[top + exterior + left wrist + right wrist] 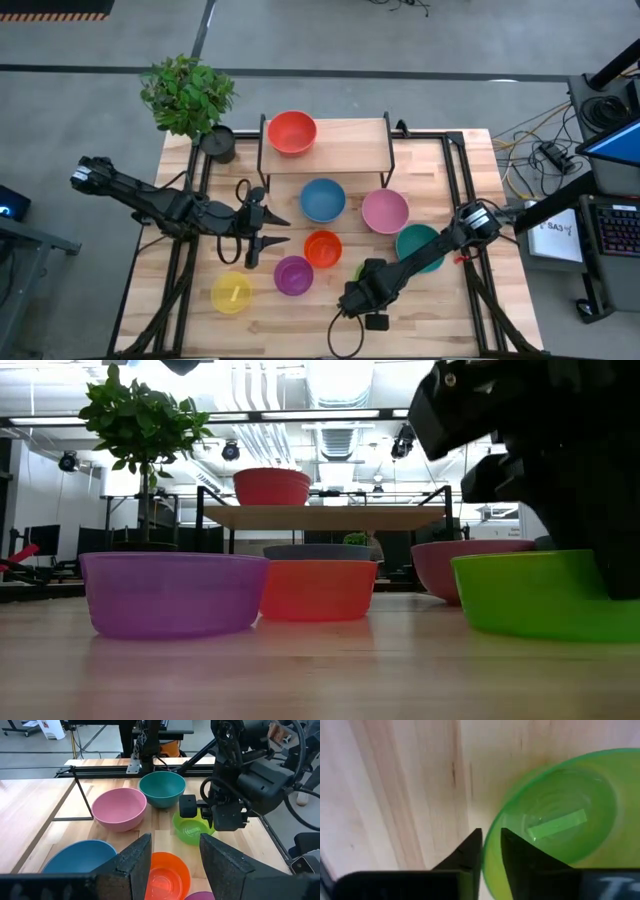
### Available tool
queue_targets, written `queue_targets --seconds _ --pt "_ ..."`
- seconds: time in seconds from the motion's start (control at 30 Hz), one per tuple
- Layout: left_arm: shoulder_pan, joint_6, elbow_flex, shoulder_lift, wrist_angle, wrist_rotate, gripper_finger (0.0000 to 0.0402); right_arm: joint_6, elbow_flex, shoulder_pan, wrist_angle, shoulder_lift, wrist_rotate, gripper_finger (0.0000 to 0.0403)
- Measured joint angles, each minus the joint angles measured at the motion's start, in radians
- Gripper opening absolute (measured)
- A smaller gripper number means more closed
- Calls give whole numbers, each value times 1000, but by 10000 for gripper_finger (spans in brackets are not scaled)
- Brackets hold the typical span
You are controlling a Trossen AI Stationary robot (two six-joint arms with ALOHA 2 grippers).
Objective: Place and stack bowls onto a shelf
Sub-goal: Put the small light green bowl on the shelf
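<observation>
A red bowl (291,131) stands on the shelf (345,155) at the far middle. On the table in front of it stand a blue (322,199), pink (384,211), teal (415,245), orange (322,248), purple (293,274) and yellow bowl (231,293). The green bowl (192,827) sits on the table right of the orange one, mostly hidden under my right arm in the high view. My right gripper (491,837) points down, shut on it. My left gripper (175,865) hovers open left of the orange bowl. My right gripper has the green bowl's rim (496,822) between its two fingers, one finger inside the bowl and one outside. The fingers come from above, pointing down, at the side toward the table's near edge. The bowl stands upright with its base on the table (540,630).
A dark plant pot (216,143) with a leafy plant (186,95) stands left of the shelf. The shelf board right of the red bowl (355,140) is bare. Bare tabletop (290,320) lies along the near edge.
</observation>
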Motion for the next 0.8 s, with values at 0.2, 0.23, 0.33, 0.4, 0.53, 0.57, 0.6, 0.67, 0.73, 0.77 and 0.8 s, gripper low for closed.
queue_targets --seconds 0.2,0.23,0.33,0.4,0.53,0.57,0.6,0.67,0.73,0.77,0.8 --pt "0 3 0 0 5 0 151 5 26 0 -1 -20 -27 11" --pt "0 7 0 0 7 0 151 5 34 0 -2 -23 -34 10" --pt "0 14 0 0 17 -1 151 1 72 0 -2 -30 -44 9" --pt "0 19 0 0 20 -1 151 -1 105 0 -3 -37 -44 8" --pt "0 20 0 0 22 -1 151 -36 202 0 -26 -38 -43 8" --pt "0 21 0 0 20 -1 151 -49 225 0 -28 -39 -38 8" --pt "0 21 0 0 20 -1 151 -57 250 0 -30 -40 -26 8" --pt "0 21 0 0 18 -1 151 -90 305 0 -55 -40 10 8" --pt "0 23 0 0 18 -1 151 -128 363 0 -91 -40 55 8" --pt "0 25 0 0 18 -1 151 -142 391 -2 -111 -40 81 8" --pt "0 25 0 0 18 -1 151 -159 421 -2 -134 -40 109 8"
